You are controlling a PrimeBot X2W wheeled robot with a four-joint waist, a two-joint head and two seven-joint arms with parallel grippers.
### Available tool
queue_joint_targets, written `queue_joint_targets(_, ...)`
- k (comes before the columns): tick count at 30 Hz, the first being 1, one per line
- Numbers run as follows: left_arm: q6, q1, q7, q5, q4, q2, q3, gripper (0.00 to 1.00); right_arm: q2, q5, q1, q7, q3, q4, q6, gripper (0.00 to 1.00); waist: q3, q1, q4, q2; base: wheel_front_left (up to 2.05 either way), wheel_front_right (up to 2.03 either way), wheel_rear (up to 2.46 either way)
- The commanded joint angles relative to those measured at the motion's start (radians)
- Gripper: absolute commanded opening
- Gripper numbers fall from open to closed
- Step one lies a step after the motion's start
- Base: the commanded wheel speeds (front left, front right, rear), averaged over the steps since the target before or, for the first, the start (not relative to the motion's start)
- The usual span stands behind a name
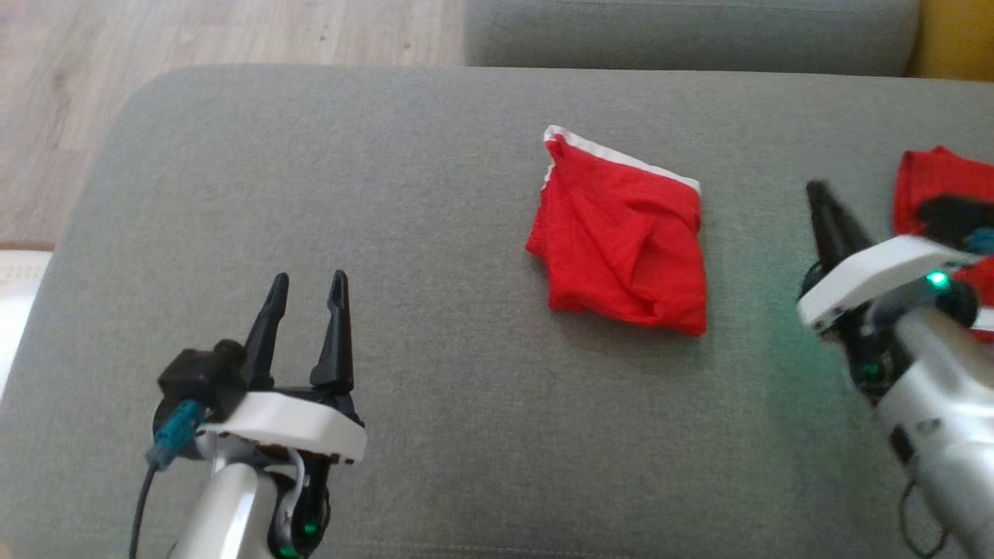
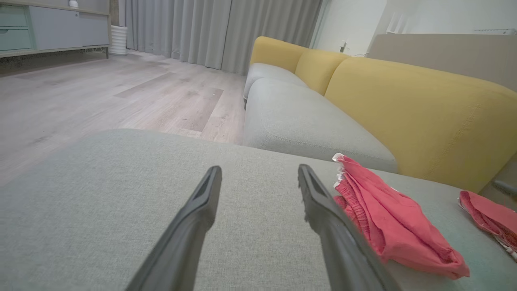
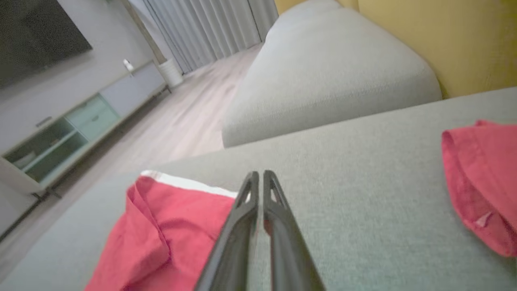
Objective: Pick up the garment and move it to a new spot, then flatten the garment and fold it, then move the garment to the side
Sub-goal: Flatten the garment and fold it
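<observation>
The garment [image 1: 621,233] is a red cloth with a white band, lying folded in the middle of the grey sofa cushion [image 1: 435,194]. It also shows in the left wrist view [image 2: 387,218] and the right wrist view [image 3: 169,234]. My left gripper [image 1: 309,283] hovers open and empty over the cushion, well to the garment's left; its fingers [image 2: 202,210] stand apart. My right gripper [image 1: 819,194] is just right of the garment, its fingers pressed together with nothing between them [image 3: 258,176].
A second red cloth [image 1: 940,186] lies at the cushion's right edge, partly behind my right arm, and also shows from the right wrist [image 3: 484,182]. Wood floor [image 1: 194,39] lies beyond the cushion's far left corner. Another grey seat [image 2: 299,121] and a yellow backrest [image 2: 424,113] stand behind.
</observation>
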State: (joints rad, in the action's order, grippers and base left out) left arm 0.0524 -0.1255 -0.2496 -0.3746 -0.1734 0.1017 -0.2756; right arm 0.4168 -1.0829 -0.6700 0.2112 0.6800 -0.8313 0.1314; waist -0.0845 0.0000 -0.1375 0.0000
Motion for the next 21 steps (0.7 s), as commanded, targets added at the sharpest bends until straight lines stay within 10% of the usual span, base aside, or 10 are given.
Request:
queue_joint_targets(1, -0.008, -0.044, -0.012, 0.012, 0.022, -0.002, 0.038, 1.00, -0.037, 0.049, -0.046, 0.019, 0.023, -0.038, -0.001, 0.00, -0.012, 0.0000, -0.022, 0.0000, 0.00, 0.00, 0.00)
queue_joint_targets(12, -0.028, -0.068, -0.012, 0.026, -0.009, -0.026, 0.038, 1.00, -0.244, 0.151, -0.082, -0.015, 0.119, -0.273, -0.001, 0.00, -0.057, 0.0000, -0.101, 0.0000, 0.00, 0.00, 0.00)
queue_joint_targets(21, -0.034, -0.075, -0.012, 0.039, -0.019, -0.035, 0.057, 1.00, -0.331, 0.151, -0.065, -0.009, 0.251, -0.153, -0.001, 0.00, -0.070, 0.0000, -0.105, 0.0000, 0.00, 0.00, 0.00)
